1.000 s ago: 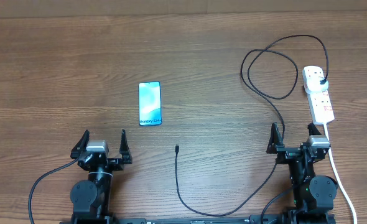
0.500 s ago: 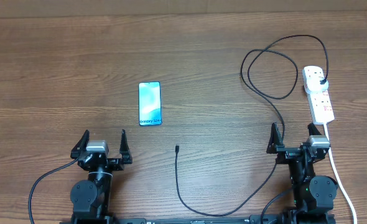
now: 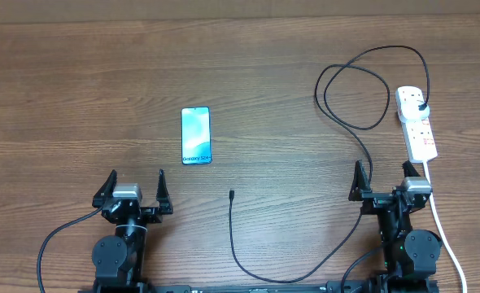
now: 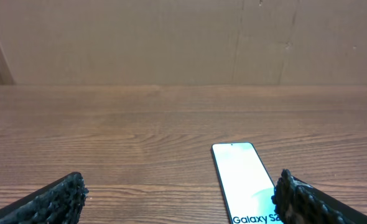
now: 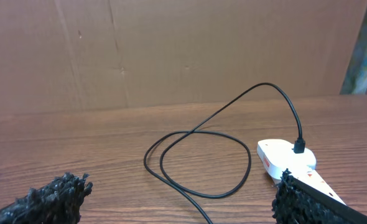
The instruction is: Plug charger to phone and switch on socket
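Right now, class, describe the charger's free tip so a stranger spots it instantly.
On the table, find the phone. Below and right of it in the overhead view, the charger ends in a small tip. It is the black cable's only free end; the other is in the socket.

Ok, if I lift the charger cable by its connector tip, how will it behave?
Probably floppy: the charger cable lies in loose loops, so the tip may droop beyond the grip. It looks thin and light. Its plug sits in the power strip, so a hard pull may shift that.
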Robot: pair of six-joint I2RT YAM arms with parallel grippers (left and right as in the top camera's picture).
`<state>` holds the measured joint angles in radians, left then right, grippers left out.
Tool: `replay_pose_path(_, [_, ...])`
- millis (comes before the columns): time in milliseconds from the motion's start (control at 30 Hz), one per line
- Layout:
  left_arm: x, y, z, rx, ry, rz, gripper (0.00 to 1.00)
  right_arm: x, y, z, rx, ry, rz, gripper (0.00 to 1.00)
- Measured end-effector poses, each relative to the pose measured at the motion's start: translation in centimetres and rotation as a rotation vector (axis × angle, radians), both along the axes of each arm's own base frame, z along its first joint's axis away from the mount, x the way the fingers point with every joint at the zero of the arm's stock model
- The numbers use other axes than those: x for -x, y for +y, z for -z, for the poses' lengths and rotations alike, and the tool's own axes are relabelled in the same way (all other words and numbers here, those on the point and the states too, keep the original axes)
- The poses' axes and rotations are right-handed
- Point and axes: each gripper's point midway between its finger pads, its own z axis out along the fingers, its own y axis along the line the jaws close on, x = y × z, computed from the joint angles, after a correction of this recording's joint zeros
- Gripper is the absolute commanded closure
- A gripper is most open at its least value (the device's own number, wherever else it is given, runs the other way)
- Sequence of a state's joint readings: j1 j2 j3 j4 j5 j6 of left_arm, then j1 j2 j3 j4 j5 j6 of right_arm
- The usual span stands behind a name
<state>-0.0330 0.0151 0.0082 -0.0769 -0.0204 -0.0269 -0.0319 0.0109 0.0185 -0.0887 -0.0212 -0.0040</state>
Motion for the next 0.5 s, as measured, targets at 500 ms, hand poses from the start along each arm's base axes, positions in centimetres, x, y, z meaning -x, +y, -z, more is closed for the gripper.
replay_pose_path(500, [0.0, 0.0, 0.0, 0.0, 0.0, 0.0, 0.0, 0.0, -0.01, 0.01, 0.0, 0.0, 0.0, 0.0])
